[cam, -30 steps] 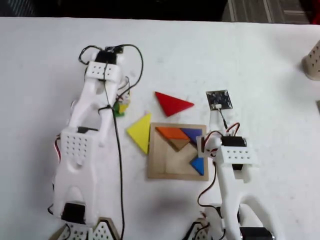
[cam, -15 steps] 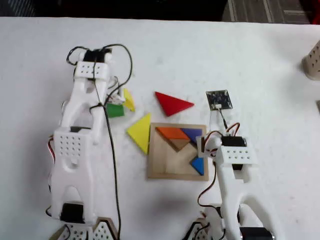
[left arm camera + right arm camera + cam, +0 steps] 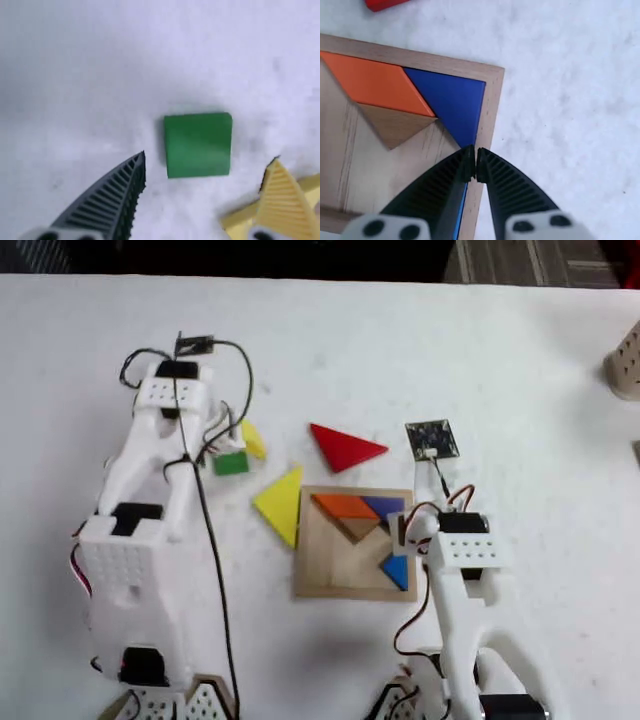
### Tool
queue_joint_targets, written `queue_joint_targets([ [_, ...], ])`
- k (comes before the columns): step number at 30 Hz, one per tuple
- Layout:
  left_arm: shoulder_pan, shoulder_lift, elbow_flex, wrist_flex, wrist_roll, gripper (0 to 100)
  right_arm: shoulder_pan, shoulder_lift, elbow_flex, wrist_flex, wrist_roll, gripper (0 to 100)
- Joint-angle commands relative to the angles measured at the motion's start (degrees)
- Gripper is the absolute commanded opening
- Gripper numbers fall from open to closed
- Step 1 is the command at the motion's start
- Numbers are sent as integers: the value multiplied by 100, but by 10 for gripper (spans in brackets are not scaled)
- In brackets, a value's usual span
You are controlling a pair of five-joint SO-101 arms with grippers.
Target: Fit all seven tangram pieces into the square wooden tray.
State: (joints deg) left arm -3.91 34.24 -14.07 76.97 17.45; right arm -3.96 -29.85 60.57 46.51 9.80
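Green square tangram piece [image 3: 198, 145] lies on the white surface [image 3: 500, 360], left of the square wooden tray [image 3: 350, 592]. My left pincer [image 3: 207, 162], spread, has swung leftward, uncovering it for a grasp. I see much of the tray's left half bare; the right pincer [image 3: 474, 159], pressed together, crowds its right rim.

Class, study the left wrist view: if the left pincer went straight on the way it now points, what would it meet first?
Most likely the green square, which lies flat on the white table just ahead of the open left pincer. Depth is unclear, so it might touch the table first.
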Motion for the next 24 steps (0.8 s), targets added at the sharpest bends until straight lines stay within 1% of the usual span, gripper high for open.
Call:
queue_joint_targets([
  [1, -154, -365, 334, -932, -53, 373, -40, -13, -202, -66, 62, 17],
  [8, -163, -286, 387, -914, -9, 365, -31, -13, -141, -84, 53, 17],
  [13, -119, -295, 791, -923, -53, 232, -40, -13, -141, -92, 35, 17],
  [15, -84, -295, 914, -923, -53, 199, -40, -13, -141, -92, 35, 17],
  [24, -57, -338, 1020, -905, -53, 189, -40, -13, -141, -92, 35, 17],
])
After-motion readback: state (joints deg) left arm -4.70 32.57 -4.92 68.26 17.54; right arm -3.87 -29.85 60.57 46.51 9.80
